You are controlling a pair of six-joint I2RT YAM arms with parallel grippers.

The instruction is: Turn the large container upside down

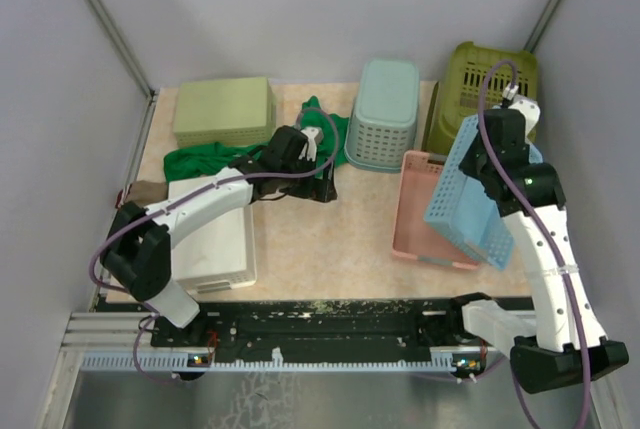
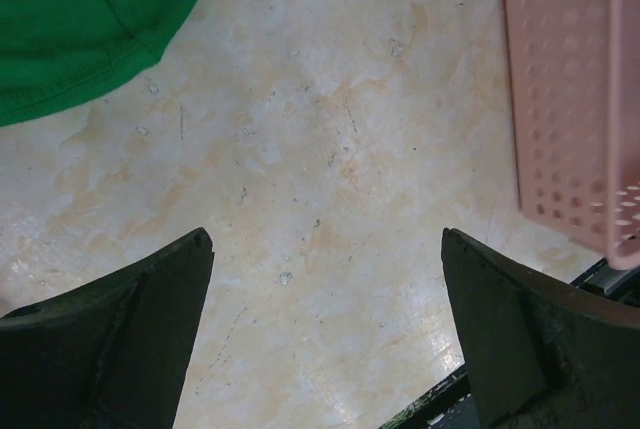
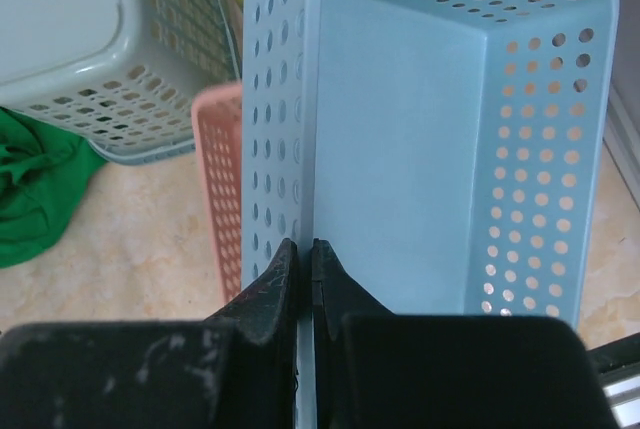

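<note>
The deep olive-green plastic tub point(image 1: 495, 74) stands behind the right gripper point(image 3: 305, 249), which pinches the wall of a light-blue perforated basket point(image 3: 400, 149); the left gripper point(image 2: 325, 249) gapes wide.

The large container point(image 1: 490, 79) sits in the back right corner of the bench point(image 1: 320, 239), the mesh basket point(image 1: 385, 114) just to its left and the shallow tray point(image 1: 225, 109) at back left. A cloth point(image 1: 200, 161) lies before the tray, a box point(image 1: 215, 239) nearer still. Before the large container, the perforated bin point(image 1: 470, 199), its wall clamped in the right end effector point(image 3: 305, 249), hangs over the low crate's point(image 1: 420, 214) right side.
</note>
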